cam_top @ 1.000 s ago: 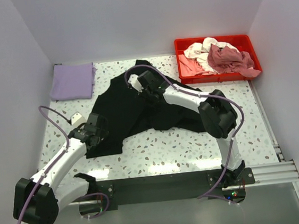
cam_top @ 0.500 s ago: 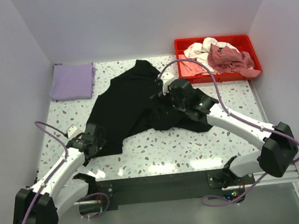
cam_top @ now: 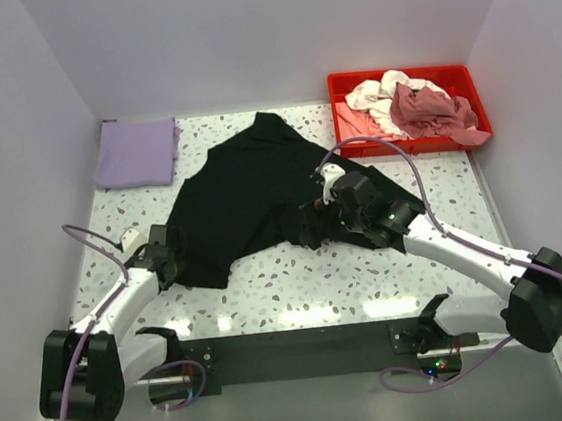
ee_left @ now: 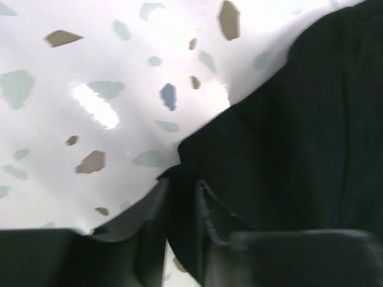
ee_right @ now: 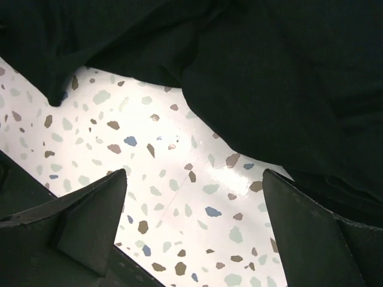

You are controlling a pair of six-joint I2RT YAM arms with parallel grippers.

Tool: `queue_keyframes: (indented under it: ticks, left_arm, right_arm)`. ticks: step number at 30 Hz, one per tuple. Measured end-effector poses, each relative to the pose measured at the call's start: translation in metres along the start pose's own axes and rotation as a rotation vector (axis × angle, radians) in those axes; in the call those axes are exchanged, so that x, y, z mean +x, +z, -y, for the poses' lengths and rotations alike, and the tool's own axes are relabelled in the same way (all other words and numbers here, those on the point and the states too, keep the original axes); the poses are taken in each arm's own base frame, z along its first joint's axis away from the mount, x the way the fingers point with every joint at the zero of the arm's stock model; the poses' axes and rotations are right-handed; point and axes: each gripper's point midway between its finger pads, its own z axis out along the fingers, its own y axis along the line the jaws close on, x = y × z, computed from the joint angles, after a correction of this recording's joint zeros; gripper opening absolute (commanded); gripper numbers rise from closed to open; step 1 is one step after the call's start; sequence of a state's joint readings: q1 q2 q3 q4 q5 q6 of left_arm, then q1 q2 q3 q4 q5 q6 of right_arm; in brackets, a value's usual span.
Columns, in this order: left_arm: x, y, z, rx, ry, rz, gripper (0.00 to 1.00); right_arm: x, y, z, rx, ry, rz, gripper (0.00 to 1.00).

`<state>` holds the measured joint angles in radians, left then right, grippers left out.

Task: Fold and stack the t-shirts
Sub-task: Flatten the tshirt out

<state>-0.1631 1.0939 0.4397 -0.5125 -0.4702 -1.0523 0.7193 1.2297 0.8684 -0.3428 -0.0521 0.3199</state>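
Observation:
A large black t-shirt [cam_top: 248,184] lies spread over the middle of the table. My left gripper [cam_top: 172,252] is at its near left corner. In the left wrist view that gripper [ee_left: 182,185] is shut on the hem of the black t-shirt [ee_left: 287,137], with cloth filling the narrow gap between the jaws. My right gripper [cam_top: 310,230] sits at the shirt's near edge. It [ee_right: 194,179] stands open over bare speckled table, with the black cloth [ee_right: 269,72] just beyond its fingertips. A folded lavender t-shirt [cam_top: 136,152] lies at the back left.
A red tray [cam_top: 410,145] at the back right holds crumpled pale pink [cam_top: 352,123], white [cam_top: 379,95] and dusty-rose [cam_top: 429,106] t-shirts. White walls close in the table on the left, back and right.
My left gripper came down at the near left corner of the black shirt and closed on its hem. My right gripper drew back from the shirt's middle to its near edge and opened wide.

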Motion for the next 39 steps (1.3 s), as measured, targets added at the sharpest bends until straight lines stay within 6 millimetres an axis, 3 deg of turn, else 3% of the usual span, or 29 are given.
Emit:
queue_keyframes:
  ticks: [1,2,10,18,25,39]
  left_arm:
    - [-0.001,0.0,0.004,0.015,0.0,0.001,0.17]
    - [-0.001,0.001,0.008,0.032,0.0,0.0,0.0]
    - [0.005,-0.004,0.021,0.138,-0.015,-0.024,0.0]
    - [0.006,-0.012,0.022,0.177,0.015,-0.035,0.0]
    - [0.004,-0.016,0.025,0.207,0.027,-0.029,0.0]
    - [0.003,-0.019,0.027,0.224,0.03,-0.027,0.0]
  right_arm:
    - [0.0,-0.002,0.0,-0.001,0.01,0.005,0.99]
    - [0.001,-0.003,0.0,-0.001,0.021,0.006,0.99]
    - [0.033,0.014,-0.001,0.056,0.035,-0.079,0.99]
    - [0.056,0.051,0.025,0.228,0.127,-0.127,0.99]
    - [0.047,0.074,0.039,0.283,0.19,-0.069,0.96]
    - [0.007,0.083,0.014,0.175,0.252,0.044,0.85]
